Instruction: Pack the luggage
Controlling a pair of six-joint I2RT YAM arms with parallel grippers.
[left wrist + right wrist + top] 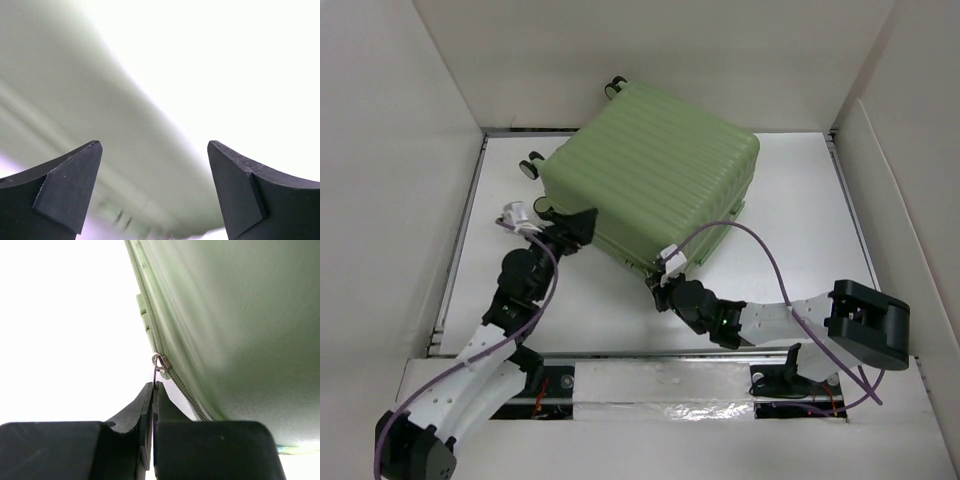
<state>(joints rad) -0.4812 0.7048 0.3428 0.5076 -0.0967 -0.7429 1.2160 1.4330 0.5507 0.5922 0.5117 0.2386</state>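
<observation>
Right wrist view: right gripper (153, 389) pinching the zipper pull (158, 363), presumably to close the luggage (240, 330); left gripper (154, 145) spread alongside.

Luggage (75, 100) is blurred in left wrist view.

One luggage (655, 170), one zipper pull (159, 364), two claws (154, 145) (152, 387)
</observation>
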